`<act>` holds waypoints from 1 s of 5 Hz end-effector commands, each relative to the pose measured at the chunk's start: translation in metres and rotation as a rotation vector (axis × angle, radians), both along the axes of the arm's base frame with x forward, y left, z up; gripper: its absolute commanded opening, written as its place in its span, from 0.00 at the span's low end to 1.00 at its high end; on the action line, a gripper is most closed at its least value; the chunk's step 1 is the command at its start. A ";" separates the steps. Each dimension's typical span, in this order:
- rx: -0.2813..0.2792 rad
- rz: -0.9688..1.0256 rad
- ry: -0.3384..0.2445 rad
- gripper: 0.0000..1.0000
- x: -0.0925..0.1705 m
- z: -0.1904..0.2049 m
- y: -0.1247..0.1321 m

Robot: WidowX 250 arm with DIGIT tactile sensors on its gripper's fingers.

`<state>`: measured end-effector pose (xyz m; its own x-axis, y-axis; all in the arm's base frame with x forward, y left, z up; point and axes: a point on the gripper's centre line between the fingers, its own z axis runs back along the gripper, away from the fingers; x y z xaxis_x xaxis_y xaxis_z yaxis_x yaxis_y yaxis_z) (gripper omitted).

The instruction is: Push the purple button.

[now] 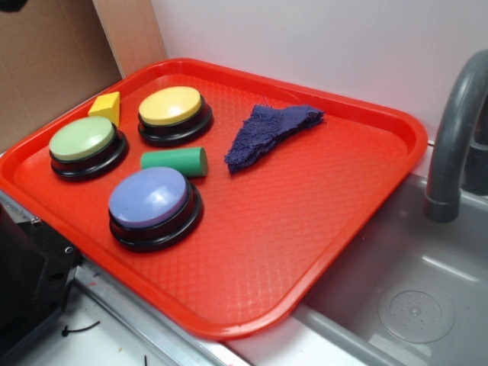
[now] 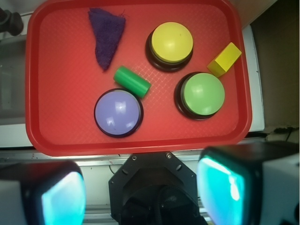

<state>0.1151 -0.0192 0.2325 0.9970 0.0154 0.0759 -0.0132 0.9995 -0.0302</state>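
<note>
Resting near the red tray's (image 1: 366, 229) front edge, the purple button (image 1: 150, 198) is untouched; the tool (image 2: 140, 192) is seen spread apart, seemingly well above it.

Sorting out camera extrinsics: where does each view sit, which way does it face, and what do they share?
Exterior: off to one side of the red tray, angled down across it towards the wall, sink beside it; only a dark bit of hardware at the lower left edge, no end effector.
Wrist: high above the tray, looking straight down; two open end effector fingers frame the bottom edge.
Shared: purple button, green button, yellow button, green cylinder, yellow block, purple cloth.
</note>
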 end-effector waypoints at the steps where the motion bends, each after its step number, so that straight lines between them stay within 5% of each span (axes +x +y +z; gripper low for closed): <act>1: 0.000 0.000 0.000 1.00 0.000 0.000 0.000; 2: 0.063 -0.068 -0.029 1.00 0.026 -0.050 0.005; 3: 0.003 -0.050 -0.092 1.00 0.024 -0.093 0.008; 5: -0.057 -0.116 -0.028 1.00 0.040 -0.139 -0.008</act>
